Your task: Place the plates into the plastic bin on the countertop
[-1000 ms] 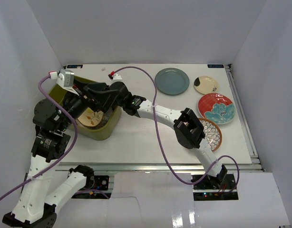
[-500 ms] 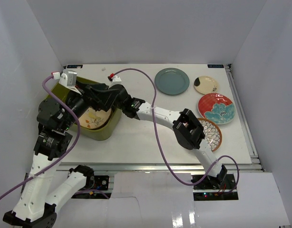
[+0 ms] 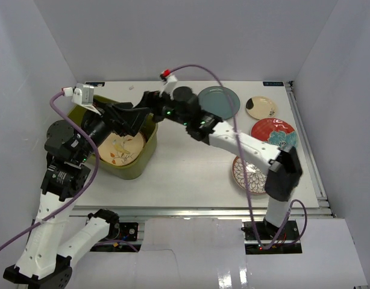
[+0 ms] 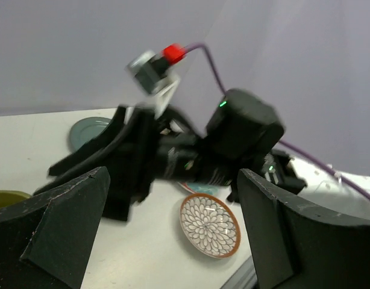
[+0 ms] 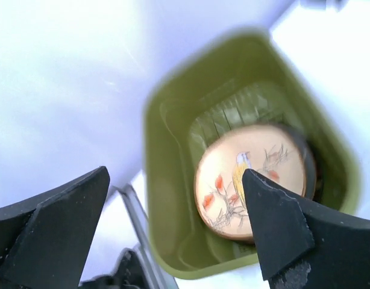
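Observation:
The olive plastic bin (image 3: 146, 158) stands at the left of the white countertop (image 3: 185, 174). Inside it lies the cream plate with a bird (image 3: 122, 149) (image 5: 251, 186), flat on top of a dark-rimmed plate (image 5: 310, 165). My right gripper (image 3: 138, 111) (image 5: 176, 235) hovers above the bin, open and empty. My left gripper (image 4: 173, 241) is high above the bin's right side, also open and empty. On the countertop lie the grey-blue plate (image 3: 226, 103), the cream plate with a dark patch (image 3: 261, 107), the red plate (image 3: 274, 133) and the petal-pattern plate (image 3: 248, 176) (image 4: 209, 224).
The right arm (image 3: 233, 137) stretches across the middle of the table from its base, covering part of the grey-blue and petal-pattern plates. White walls close in the left, back and right sides. A purple cable (image 3: 200, 69) loops over the arm.
My right gripper opened and let go of the bird plate, which now lies flat in the bin. The right arm rose and swung its elbow to the right.

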`<state>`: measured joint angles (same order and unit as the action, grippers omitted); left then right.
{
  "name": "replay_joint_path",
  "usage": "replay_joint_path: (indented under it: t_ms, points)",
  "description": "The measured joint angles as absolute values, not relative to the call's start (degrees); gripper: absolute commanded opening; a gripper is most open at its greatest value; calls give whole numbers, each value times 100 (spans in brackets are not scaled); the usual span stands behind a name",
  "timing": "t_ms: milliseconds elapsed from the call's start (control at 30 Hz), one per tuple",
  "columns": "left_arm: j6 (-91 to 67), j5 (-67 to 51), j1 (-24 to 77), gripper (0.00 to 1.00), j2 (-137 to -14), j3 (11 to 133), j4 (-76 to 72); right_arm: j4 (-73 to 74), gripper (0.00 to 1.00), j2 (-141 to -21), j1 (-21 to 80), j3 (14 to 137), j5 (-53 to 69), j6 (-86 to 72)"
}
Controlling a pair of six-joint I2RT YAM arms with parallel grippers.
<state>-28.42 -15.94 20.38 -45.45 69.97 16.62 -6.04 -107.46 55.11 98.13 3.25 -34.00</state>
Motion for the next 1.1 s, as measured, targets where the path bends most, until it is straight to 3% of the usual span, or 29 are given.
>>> replay_joint_path:
  t_ms: [267,500,767,933,1100]
  points:
    - [-3618,-3083,2189,98,-5367,6901,982,-1321,87,-7537,3507,7028,460,-3726]
    - [-3817,-2746,4150,98,-7478,6381,858,-263,86,-5354,1686,5579,-14,-3345]
    - [-3778,-1907,5319,94,-9935,6530,878,504,86,-4276,1050,5408,-91,-2954]
    - [-3723,-1699,5498,92,-11264,7146,801,650,86,-4101,1050,5323,134,-2840]
    - [-3760,-1850,5498,89,-11795,7703,436,668,86,-4086,1046,5074,388,-2799]
